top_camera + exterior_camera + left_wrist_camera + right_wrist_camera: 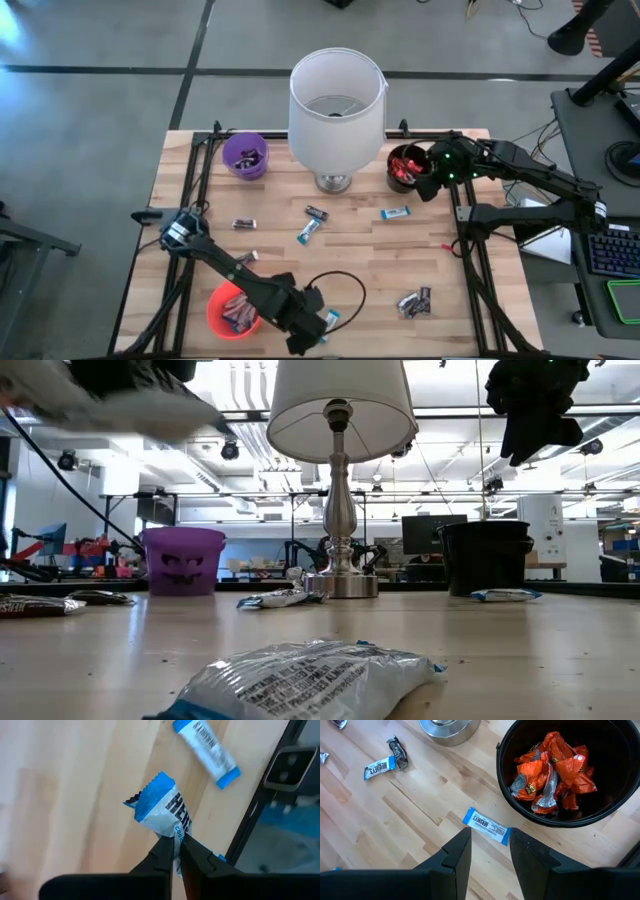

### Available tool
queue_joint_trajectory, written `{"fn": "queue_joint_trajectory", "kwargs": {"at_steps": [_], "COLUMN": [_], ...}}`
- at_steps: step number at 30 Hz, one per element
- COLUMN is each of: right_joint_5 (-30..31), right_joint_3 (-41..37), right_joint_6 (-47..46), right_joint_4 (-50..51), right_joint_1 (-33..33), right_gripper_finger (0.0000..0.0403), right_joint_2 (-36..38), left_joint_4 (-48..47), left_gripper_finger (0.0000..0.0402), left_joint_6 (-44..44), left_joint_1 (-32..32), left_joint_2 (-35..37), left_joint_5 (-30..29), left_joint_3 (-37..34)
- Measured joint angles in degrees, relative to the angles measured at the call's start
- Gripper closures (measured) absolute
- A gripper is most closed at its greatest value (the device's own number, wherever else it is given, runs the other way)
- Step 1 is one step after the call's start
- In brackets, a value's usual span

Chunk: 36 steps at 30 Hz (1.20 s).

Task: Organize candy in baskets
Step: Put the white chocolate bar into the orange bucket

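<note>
Left wrist view shows our left gripper [176, 851] with its jaws pinched together on the lower end of a blue-and-white candy bar [162, 810], whose long axis runs straight out from the fingertips, the crimped blue end pointing away from us. Just beyond it a second blue-and-white bar [206, 745] lies loose on the worktop [75, 795], near the dark frame rail at the edge. From the high view we place this gripper at the front edge of the worktop, with the orange-red basket [222, 311] just beside it on its left, holding a few bars already; we judge that this short sideways carry is what the coming move turns on, and the left arm is far the nearer one for it. The purple basket [245, 156] sits well apart at the back left. Our right gripper [490, 851] hovers at the back right with its jaws apart and empty, just beside the black basket [560, 770] full of orange-wrapped candy, a blue-and-white bar [486, 826] lying crosswise just ahead of its fingertips.
</note>
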State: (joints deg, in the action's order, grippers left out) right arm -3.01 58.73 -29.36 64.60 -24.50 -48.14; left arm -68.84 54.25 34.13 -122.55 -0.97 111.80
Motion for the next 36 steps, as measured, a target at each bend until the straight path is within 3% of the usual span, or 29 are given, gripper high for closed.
{"fn": "queue_joint_trajectory", "kwargs": {"at_steps": [10,14,18,20,27,32,36], "right_joint_5": [0.0,0.1,0.2,0.2,1.6,1.6,1.6], "right_joint_3": [0.0,0.0,0.0,0.0,0.0,0.0,0.0], "right_joint_6": [-0.2,-0.7,-0.7,-0.7,-0.7,-1.6,-1.7], "right_joint_4": [-0.2,-0.2,-0.4,-0.5,-0.6,-0.6,-0.6], "right_joint_1": [0.0,0.0,0.0,0.0,0.0,0.0,0.0], "right_gripper_finger": [0.0280,0.0280,0.0280,0.0280,0.0280,0.0280,0.0280], "right_joint_2": [0.0,0.0,0.0,0.0,-0.1,-0.1,-0.1], "left_joint_4": [-17.4,-20.3,-19.8,-17.5,4.0,10.5,20.9], "left_gripper_finger": [0.0402,0.0401,0.0401,0.0401,0.0401,0.0401,0.0401], "left_joint_6": [-9.1,-10.3,-8.7,-6.1,5.3,15.4,21.2], "left_joint_1": [-0.8,-1.0,-1.0,-0.9,0.5,4.1,8.2], "left_joint_2": [3.4,7.5,14.9,19.8,35.4,41.4,43.9], "left_joint_5": [-1.5,-2.3,-2.8,-2.6,-2.5,0.4,1.7], "left_joint_3": [5.6,3.0,-5.3,-11.2,-31.8,-42.2,-48.8]}}
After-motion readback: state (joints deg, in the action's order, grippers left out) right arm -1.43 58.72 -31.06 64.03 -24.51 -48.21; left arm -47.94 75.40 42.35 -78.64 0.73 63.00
